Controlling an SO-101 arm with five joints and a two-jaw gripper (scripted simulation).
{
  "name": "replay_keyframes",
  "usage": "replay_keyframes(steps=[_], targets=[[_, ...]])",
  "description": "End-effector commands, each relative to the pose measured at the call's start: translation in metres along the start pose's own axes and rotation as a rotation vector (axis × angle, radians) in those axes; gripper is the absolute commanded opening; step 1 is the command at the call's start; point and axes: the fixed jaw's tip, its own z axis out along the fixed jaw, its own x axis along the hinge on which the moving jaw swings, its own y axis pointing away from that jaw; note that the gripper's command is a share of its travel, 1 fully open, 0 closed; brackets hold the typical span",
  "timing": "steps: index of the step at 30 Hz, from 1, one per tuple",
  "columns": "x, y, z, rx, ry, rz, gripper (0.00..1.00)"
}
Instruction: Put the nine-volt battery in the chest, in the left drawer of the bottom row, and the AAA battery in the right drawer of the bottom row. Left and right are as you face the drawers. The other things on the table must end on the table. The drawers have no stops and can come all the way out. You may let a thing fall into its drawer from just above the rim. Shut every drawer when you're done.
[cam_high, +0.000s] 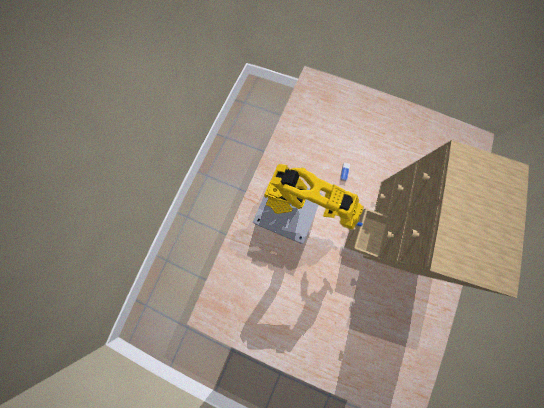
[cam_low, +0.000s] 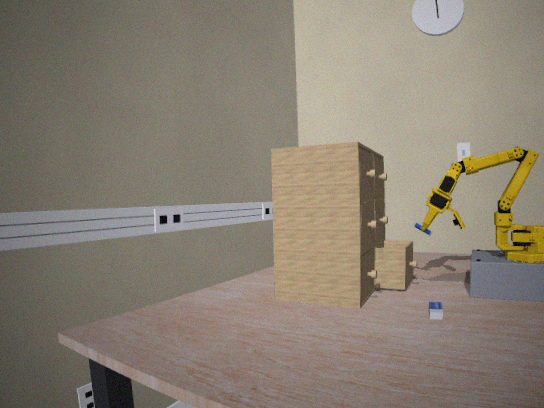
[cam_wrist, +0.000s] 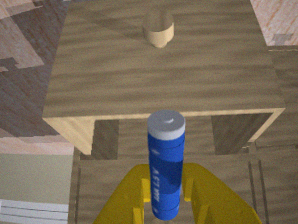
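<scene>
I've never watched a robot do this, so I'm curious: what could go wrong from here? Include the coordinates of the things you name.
The blue cylindrical battery (cam_high: 359, 224) (cam_low: 420, 228) (cam_wrist: 166, 172) hangs lengthwise near the front edge of the open wooden drawer (cam_high: 371, 235) (cam_low: 394, 265) (cam_wrist: 110, 80); let go here, it might hit that edge or drop outside. The drawer has no stops, so a knock from the yellow tool (cam_high: 359, 223) (cam_low: 424, 228) (cam_wrist: 165, 190) could shift it.

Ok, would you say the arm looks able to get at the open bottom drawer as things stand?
Probably yes: the tool holds the AAA battery above the drawer, with nothing visible between.
</scene>
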Motion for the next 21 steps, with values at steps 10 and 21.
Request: replay_keyframes(steps=[10,21], targets=[[0.01,-0.001,0.003,0.003,0.008,-0.006,0.0],[0.057,-0.001,0.038,0.002,0.008,-0.006,0.0]])
